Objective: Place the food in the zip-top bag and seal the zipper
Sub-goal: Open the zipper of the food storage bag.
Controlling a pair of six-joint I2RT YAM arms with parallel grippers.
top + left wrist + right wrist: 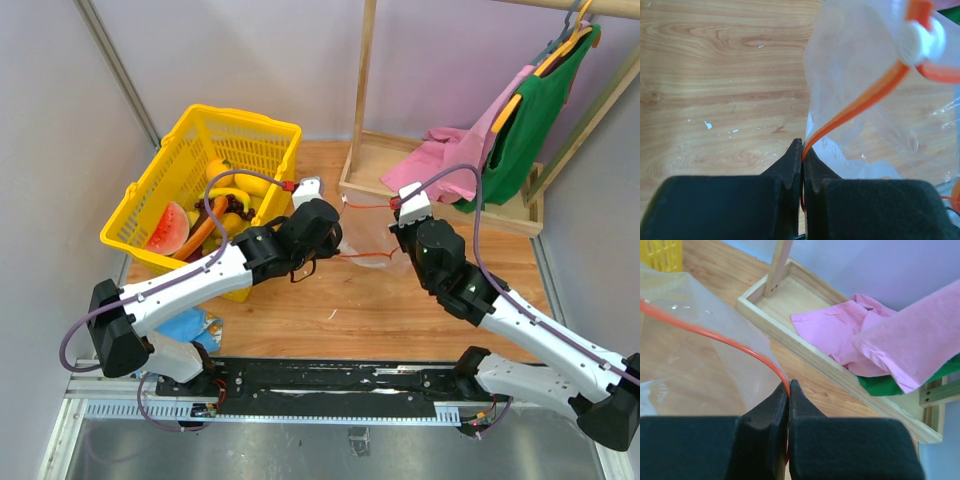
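Zipper [865,100] pinched in left end effector [802,146] and right end effector [788,386].

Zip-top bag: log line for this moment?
left tool: shut on zipper | right tool: shut on zipper | food: in yellow basket

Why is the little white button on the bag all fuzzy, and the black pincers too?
Left wrist view: the white slider and the left pincer sit very close to the lens, so they blur, while the wooden table behind looks sharp. Right wrist view: the right pincer is soft too. Top view: everything is crisp, though the clear bag hardly shows.
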